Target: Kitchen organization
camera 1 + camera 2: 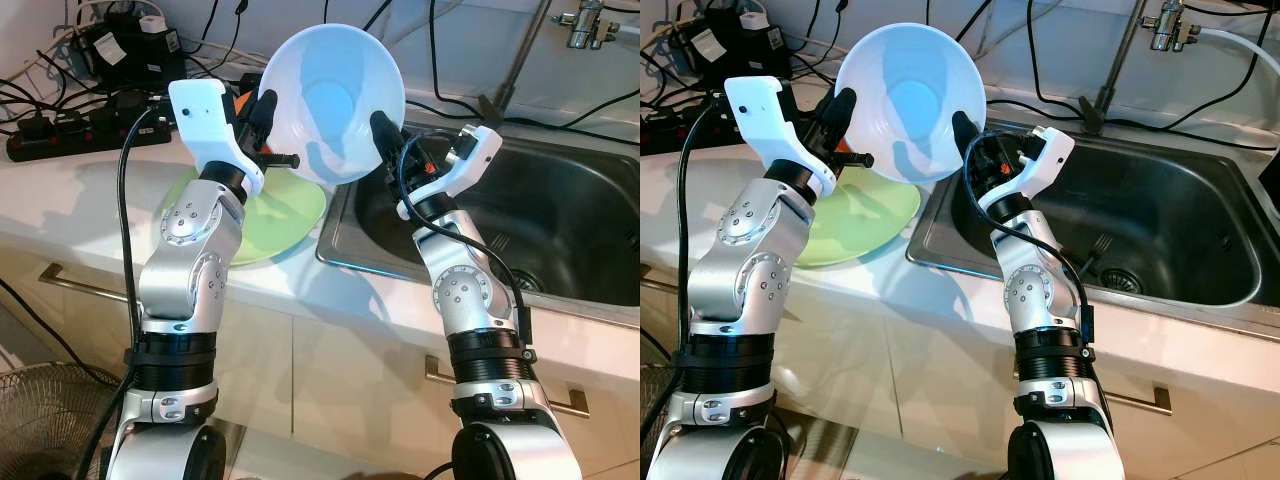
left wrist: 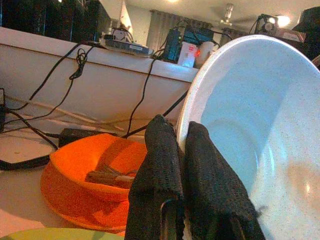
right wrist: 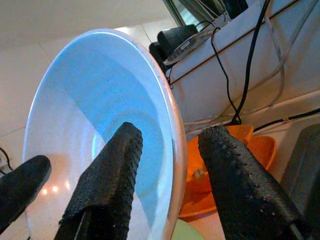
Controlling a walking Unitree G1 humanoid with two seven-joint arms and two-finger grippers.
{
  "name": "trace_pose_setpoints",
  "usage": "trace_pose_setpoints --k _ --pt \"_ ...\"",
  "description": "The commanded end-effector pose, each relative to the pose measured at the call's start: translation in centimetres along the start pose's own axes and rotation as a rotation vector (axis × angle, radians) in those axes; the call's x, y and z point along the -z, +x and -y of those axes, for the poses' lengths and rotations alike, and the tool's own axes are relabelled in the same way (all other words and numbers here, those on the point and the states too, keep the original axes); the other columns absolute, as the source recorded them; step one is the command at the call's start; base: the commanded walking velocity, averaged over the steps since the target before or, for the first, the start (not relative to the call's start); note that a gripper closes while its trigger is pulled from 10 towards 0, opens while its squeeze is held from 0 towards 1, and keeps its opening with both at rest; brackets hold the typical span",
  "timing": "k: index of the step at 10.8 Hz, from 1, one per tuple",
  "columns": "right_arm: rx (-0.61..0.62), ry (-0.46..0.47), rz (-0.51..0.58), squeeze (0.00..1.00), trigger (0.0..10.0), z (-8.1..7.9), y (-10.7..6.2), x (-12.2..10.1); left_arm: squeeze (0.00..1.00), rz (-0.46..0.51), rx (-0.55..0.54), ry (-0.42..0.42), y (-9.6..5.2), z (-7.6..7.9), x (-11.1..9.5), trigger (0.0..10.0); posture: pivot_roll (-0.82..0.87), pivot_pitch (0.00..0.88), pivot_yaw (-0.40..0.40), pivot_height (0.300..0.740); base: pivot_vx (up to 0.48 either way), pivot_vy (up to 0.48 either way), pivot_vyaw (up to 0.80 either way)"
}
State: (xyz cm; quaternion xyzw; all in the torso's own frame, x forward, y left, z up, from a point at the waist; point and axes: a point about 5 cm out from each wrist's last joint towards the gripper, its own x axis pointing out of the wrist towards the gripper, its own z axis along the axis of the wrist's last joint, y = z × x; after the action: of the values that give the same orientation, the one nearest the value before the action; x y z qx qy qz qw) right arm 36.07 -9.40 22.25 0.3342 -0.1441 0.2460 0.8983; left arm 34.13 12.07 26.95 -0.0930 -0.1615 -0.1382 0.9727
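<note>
Above the white kitchen counter (image 1: 90, 200), beside the steel sink (image 1: 560, 230), the tilted white round bowl (image 1: 335, 100) hangs between both grippers, left gripper (image 1: 262, 115) clamped on the rim and right gripper (image 1: 385, 135) open around the opposite rim, over the green plate (image 1: 285, 215).

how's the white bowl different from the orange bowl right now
The white bowl is held in the air, tipped on edge, between the left gripper and right gripper; the orange bowl sits upright on the counter. The white bowl looks empty; the orange bowl holds something brownish.
</note>
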Motion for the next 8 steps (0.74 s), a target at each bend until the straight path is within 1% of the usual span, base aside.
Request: trace_pose_setpoints --k 1,5,8 --pt "-0.004 -0.012 -0.006 0.0 0.0 0.04 -0.17 0.05 0.0 0.033 0.039 -0.004 -0.12 0.65 -0.78 10.0 0.24 0.036 -0.026 0.74 0.0 0.0 0.0" --pt "-0.013 -0.015 -0.019 0.0 0.0 -0.05 -0.17 0.24 0.0 0.034 0.065 -0.001 -0.12 1.01 -0.8 10.0 0.24 0.038 -0.028 0.74 0.0 0.0 0.0" --pt "-0.011 -0.017 -0.026 0.0 0.0 -0.05 -0.18 0.38 0.0 0.031 0.093 0.025 -0.15 1.38 -0.75 10.0 0.24 0.038 -0.027 0.74 0.0 0.0 0.0"
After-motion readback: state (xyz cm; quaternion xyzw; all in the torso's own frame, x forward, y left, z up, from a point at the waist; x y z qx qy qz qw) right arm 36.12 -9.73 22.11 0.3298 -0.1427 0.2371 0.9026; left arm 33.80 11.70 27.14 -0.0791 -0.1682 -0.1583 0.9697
